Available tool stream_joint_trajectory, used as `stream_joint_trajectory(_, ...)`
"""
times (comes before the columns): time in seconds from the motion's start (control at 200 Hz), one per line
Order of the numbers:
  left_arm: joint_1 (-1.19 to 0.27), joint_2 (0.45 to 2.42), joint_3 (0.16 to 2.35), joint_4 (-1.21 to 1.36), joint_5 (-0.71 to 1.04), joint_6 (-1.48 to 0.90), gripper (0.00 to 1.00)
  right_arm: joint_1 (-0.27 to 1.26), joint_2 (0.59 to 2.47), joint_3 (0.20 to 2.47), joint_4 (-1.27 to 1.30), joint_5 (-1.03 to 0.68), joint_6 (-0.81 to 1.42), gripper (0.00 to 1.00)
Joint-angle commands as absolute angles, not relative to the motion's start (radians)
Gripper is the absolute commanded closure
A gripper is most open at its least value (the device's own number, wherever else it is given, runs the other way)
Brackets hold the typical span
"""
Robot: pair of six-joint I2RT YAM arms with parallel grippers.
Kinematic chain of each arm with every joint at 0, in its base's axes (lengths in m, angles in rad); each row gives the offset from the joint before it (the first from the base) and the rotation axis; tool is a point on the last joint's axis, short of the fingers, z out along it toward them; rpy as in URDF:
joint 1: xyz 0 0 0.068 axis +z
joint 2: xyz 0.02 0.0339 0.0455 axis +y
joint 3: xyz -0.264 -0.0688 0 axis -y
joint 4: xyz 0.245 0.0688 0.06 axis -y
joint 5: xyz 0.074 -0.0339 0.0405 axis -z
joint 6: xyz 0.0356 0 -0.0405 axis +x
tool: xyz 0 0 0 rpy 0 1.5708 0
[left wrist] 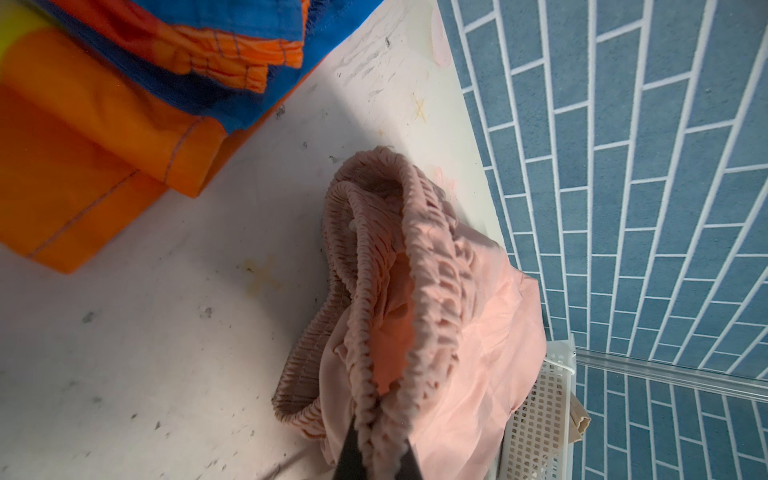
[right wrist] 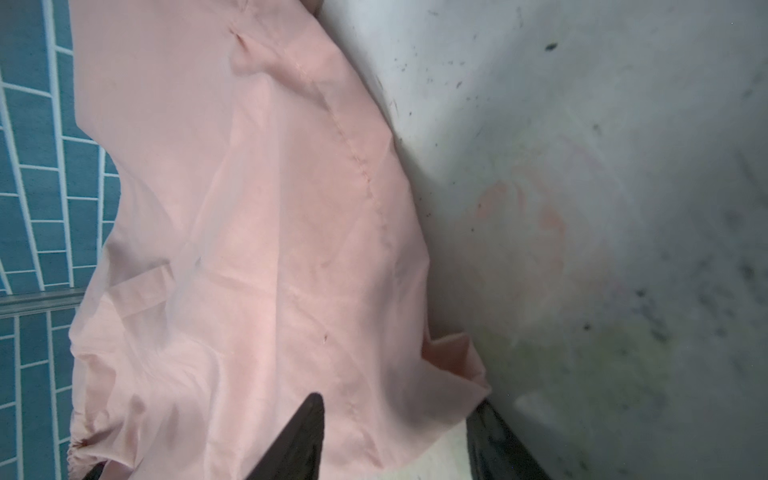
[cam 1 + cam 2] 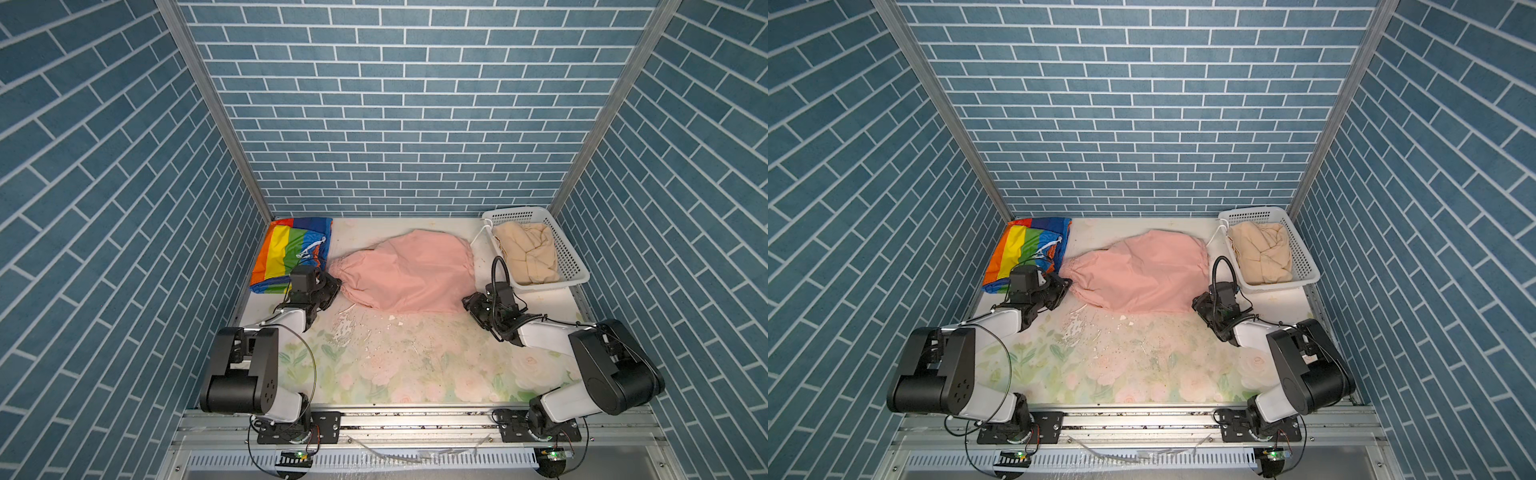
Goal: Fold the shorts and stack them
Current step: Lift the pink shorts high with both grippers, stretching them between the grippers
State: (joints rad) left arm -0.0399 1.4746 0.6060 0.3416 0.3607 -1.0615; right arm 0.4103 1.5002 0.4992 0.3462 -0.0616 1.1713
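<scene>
Pink shorts (image 3: 409, 272): waistband (image 1: 365, 266) in left tool (image 3: 336, 286), hem (image 2: 453, 357) inside right tool (image 3: 467, 305).

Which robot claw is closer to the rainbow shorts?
Left. The left gripper is right beside the rainbow shorts, pinching the pink shorts' waistband. The right gripper is at the pink shorts' other end.

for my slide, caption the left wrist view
Left hand pinches the pink shorts by the gathered waistband, rainbow shorts nearby.

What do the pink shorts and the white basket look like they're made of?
Pink shorts: thin woven cloth, mostly matte; it creases softly, waist gathered on elastic. White perforated basket: probably rigid moulded plastic, smooth, with a regular grid of holes.
</scene>
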Motion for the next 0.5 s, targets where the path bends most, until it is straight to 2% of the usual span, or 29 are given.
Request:
stream_joint_trajectory(0.0, -0.044, 1.46, 0.599, 0.326, 0.357, -1.043, 1.0, 0.406, 1.536, 0.463, 0.356, -0.001, 1.239, 0.55)
stream_joint_trajectory(0.055, -0.045, 1.456, 0.6, 0.323, 0.356, -1.037, 1.0, 0.402, 1.551, 0.463, 0.366, 0.007, 1.234, 0.68)
stream_joint_trajectory(0.145, -0.044, 1.451, 0.597, 0.318, 0.354, -1.031, 1.0, 0.391, 1.581, 0.474, 0.388, -0.001, 1.214, 1.0)
stream_joint_trajectory(0.295, -0.045, 1.447, 0.611, 0.315, 0.371, -1.023, 1.0, 0.384, 1.572, 0.551, 0.332, -0.025, 1.15, 1.0)
stream_joint_trajectory(0.495, -0.044, 1.372, 0.751, 0.209, 0.356, -0.967, 1.0, 0.344, 1.377, 0.805, 0.051, -0.031, 0.968, 1.0)
